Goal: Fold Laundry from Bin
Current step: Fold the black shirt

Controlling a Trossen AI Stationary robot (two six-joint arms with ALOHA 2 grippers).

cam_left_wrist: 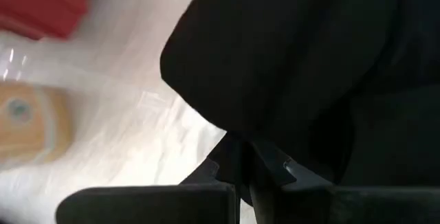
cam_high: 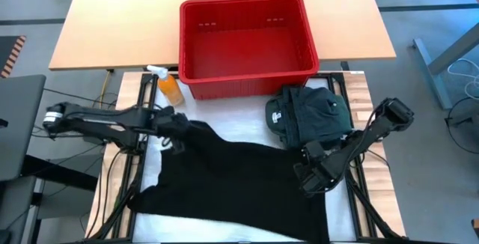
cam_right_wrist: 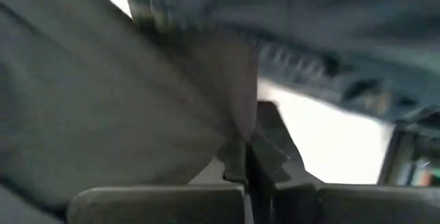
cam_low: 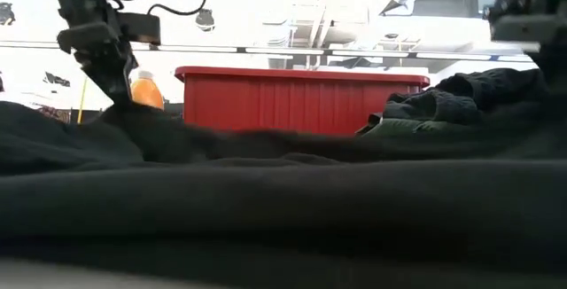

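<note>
Before the large red slotted plastic bin [cam_high: 247, 46], a limp, light black cloth garment [cam_high: 239, 184] is lying spread; left gripper [cam_high: 171, 133] and right gripper [cam_high: 308, 171] are pinching opposite edges, sensible holds.

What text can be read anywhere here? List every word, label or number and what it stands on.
None can be read.
Pale label on the folded dark green garment: too small to read.
Round mark on the orange spray bottle: blurred, unreadable.
Red bin and spread black garment: no text visible.
</note>
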